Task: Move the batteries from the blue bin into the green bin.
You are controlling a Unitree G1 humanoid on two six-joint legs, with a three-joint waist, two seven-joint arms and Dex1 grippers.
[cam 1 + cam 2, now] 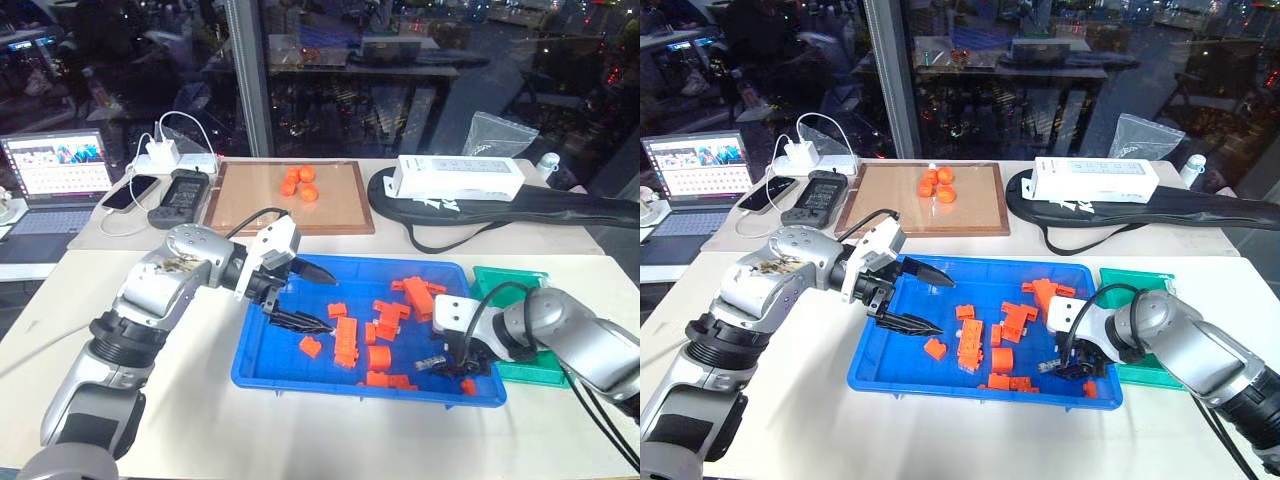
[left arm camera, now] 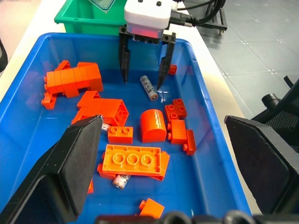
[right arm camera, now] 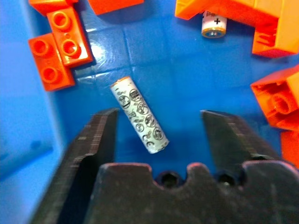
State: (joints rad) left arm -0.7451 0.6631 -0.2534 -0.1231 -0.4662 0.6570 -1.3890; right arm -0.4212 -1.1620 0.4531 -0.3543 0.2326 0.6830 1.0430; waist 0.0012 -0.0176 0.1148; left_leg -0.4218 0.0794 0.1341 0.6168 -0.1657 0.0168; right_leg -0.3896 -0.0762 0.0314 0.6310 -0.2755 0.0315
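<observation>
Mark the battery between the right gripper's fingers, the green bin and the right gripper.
battery point(image 3: 138, 114): right wrist view, middle of its printed body.
green bin point(image 1: 515, 283): left eye view, far rim.
right gripper point(image 2: 141, 85): left wrist view, midway between its fingertips.

The left gripper point(image 1: 302, 295) hangs over the left end of the blue bin point(image 1: 262, 372), its arm bent in from the tabletop's left side, its two black fingers point(image 2: 74, 163) spread wide with nothing between them. The right gripper point(image 2: 141, 74) reaches steeply down into the bin's right end near the front rim, fingers apart on either side of a battery point(image 3: 138, 115) without touching it.
</observation>
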